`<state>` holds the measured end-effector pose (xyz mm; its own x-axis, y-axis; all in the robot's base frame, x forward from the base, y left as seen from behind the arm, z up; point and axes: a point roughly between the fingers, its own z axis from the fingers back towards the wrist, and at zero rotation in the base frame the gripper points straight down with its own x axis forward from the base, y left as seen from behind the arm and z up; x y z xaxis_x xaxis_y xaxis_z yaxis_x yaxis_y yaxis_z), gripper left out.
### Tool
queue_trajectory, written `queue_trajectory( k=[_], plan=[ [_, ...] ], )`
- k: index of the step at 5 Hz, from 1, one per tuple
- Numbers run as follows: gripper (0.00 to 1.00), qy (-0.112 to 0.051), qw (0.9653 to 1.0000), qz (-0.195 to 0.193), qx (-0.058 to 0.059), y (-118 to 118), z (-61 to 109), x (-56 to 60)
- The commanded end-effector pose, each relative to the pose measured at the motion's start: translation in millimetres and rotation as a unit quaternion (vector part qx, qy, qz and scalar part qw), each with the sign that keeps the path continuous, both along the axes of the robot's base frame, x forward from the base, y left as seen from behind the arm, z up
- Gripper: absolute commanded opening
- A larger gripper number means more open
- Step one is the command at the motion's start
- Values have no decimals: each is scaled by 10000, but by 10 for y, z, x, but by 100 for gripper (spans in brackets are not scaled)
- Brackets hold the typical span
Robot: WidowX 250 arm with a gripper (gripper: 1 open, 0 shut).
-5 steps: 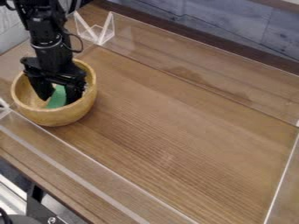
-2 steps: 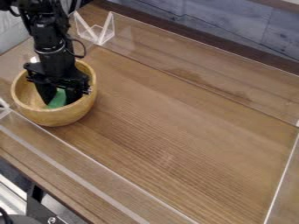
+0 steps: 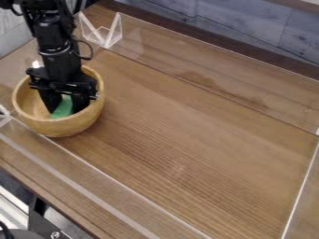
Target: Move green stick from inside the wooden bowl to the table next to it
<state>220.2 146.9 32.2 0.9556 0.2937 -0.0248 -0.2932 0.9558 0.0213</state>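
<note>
The light tan wooden bowl (image 3: pixel 35 121) sits at the left of the brown table (image 3: pixel 200 131). Inside it lies the bright green stick (image 3: pixel 60 109), only its lower part showing below the fingers. My black gripper (image 3: pixel 62 98) points straight down into the bowl with its fingers drawn in on the green stick. The stick's upper part is hidden behind the fingers.
A clear plastic wall (image 3: pixel 187 51) borders the table on all sides. A low clear wall (image 3: pixel 75 182) runs along the near edge just in front of the bowl. Bare wood stretches to the right of the bowl.
The fingers stood wide apart around the stick a second ago and have since drawn together on it. The arm has stayed in place over the bowl.
</note>
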Motion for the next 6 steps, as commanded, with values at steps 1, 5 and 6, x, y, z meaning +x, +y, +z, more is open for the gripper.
queue_trajectory(
  k=[1,5,6],
  plan=[
    [0,-249,9996,-5,122,38,178,118],
    [0,-247,9996,142,-51,5,318,173],
    [0,-244,9995,175,-82,-4,336,185]
  ],
)
